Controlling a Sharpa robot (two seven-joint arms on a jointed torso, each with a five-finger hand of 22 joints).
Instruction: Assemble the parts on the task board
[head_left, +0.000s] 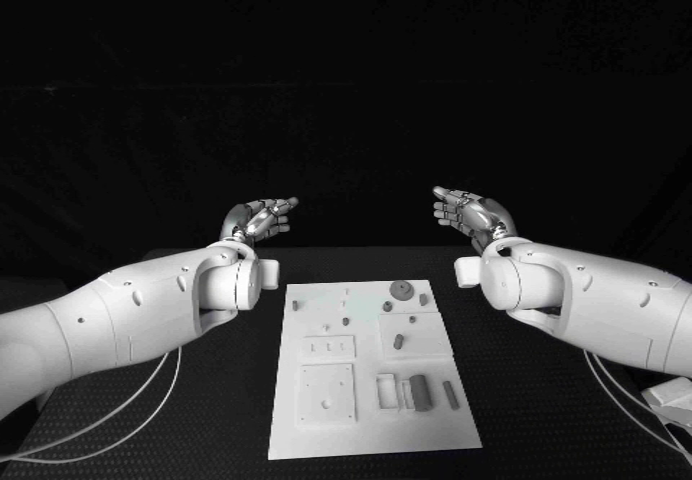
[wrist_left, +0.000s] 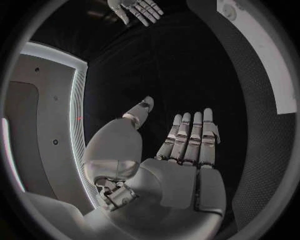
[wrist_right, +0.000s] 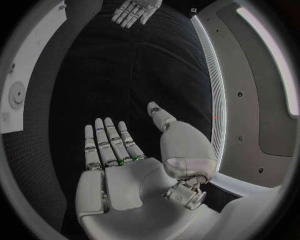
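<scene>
head view is showing the task board (head_left: 372, 420) lying flat in the middle of the black table (head_left: 548, 420), its long axis running away from the robot, with the small grey parts (head_left: 418, 392) resting on it: a round one (head_left: 401, 290) near the far end, a few small pegs (head_left: 345, 322) around the middle, and oblong pieces side by side toward the near right corner.

both hands are hanging raised beyond the board's far end, well apart from it and from each other. the left hand (head_left: 257, 220) is sitting off the far left corner, the right hand (head_left: 473, 212) off the far right corner, fingers pointing roughly toward one another. the left wrist view is showing the left hand (wrist_left: 178, 165) with its fingers (wrist_left: 187, 135) straight and lying close side by side, thumb held out to the side, nothing in the palm. the right wrist view is showing the same of the right hand (wrist_right: 125, 170): fingers (wrist_right: 106, 142) extended together, thumb apart, holding nothing (each wrist view is also catching the other hand at its rim).

the relation that matters: every part is lying below and nearer the robot than the fingers, so either hand would be needing to come down and back toward the body. judging by the layout, the round part and the oblong pieces are sitting on the right half, nearer the right hand; no part looks touched yet, so the assembly seems to be at its start.
</scene>
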